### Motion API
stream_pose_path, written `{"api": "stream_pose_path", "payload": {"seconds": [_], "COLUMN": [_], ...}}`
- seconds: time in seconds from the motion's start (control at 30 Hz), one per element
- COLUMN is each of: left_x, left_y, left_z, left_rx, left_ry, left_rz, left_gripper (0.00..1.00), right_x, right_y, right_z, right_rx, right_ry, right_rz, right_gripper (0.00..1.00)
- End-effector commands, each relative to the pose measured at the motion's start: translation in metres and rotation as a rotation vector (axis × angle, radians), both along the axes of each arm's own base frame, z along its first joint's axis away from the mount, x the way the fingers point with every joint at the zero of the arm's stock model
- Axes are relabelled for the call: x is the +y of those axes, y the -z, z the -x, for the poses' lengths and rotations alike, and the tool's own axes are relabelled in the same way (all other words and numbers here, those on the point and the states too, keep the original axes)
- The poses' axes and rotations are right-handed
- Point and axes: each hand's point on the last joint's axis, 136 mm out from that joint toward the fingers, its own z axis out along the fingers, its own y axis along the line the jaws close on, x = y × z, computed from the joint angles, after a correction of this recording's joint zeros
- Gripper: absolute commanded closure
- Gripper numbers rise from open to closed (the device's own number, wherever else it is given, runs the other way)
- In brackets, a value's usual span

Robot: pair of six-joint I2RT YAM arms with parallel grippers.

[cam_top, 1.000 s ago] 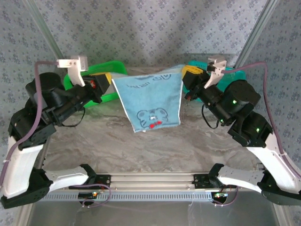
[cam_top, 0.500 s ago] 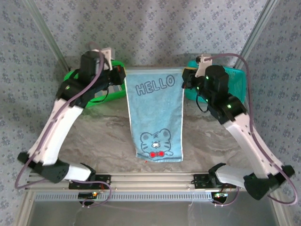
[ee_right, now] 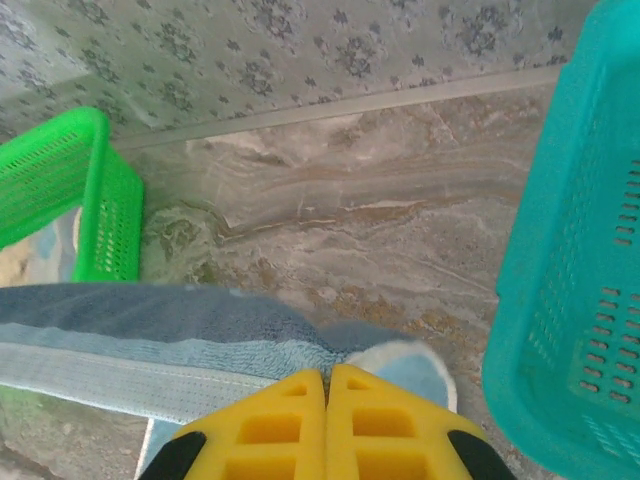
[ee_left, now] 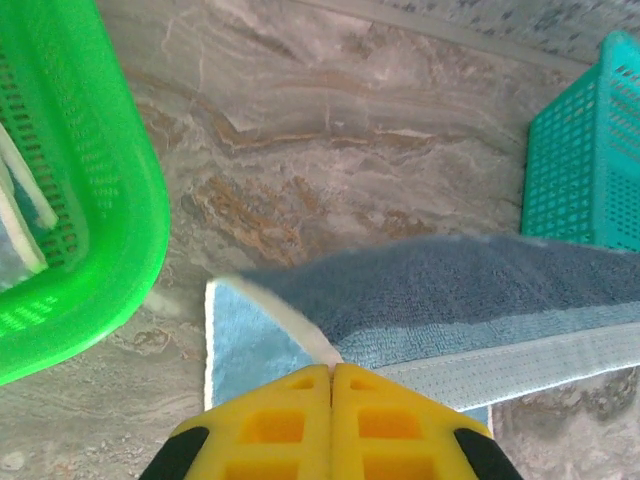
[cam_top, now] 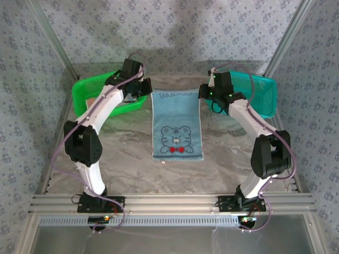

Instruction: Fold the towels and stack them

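A light blue towel (cam_top: 177,127) with a cartoon tiger and dark-outlined lettering lies lengthwise on the marble table, its far edge still raised. My left gripper (cam_top: 148,92) is shut on the towel's far left corner, and in the left wrist view the yellow fingertips (ee_left: 331,368) pinch the white-edged corner of the towel (ee_left: 450,300). My right gripper (cam_top: 203,93) is shut on the far right corner; in the right wrist view the gripper (ee_right: 327,372) clamps the towel (ee_right: 150,330) at its rounded corner.
A green mesh basket (cam_top: 85,87) stands at the far left with cloth inside it (ee_left: 20,220). A teal mesh basket (cam_top: 265,95) stands at the far right, close to the right gripper (ee_right: 570,280). Patterned walls close in the back and sides.
Both arms have stretched out to the far side and come down. The towel, which hung in the air between the grippers, now lies mostly flat on the table.
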Motion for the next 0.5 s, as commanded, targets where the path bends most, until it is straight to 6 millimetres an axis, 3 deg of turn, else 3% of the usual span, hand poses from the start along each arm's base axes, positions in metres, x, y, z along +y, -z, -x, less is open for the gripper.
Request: {"api": "stream_pose_path", "payload": {"seconds": [0.0, 0.2, 0.23, 0.47], "left_x": [-0.003, 0.000, 0.000, 0.002], "left_y": [-0.002, 0.032, 0.036, 0.055], "left_z": [-0.001, 0.021, 0.026, 0.061], "left_rx": [-0.023, 0.040, 0.049, 0.080], "left_ry": [0.004, -0.005, -0.005, -0.018], "left_rz": [0.048, 0.056, 0.057, 0.060], "left_gripper": [1.00, 1.00, 1.00, 1.00], "right_x": [0.002, 0.003, 0.001, -0.005], "right_y": [0.014, 0.055, 0.069, 0.088], "right_z": [0.000, 0.020, 0.030, 0.067], "right_rx": [0.010, 0.098, 0.128, 0.156], "right_ry": [-0.013, -0.017, -0.014, 0.002], "right_rz": [-0.011, -0.015, -0.007, -0.002], "right_gripper": [1.00, 1.00, 1.00, 1.00]}}
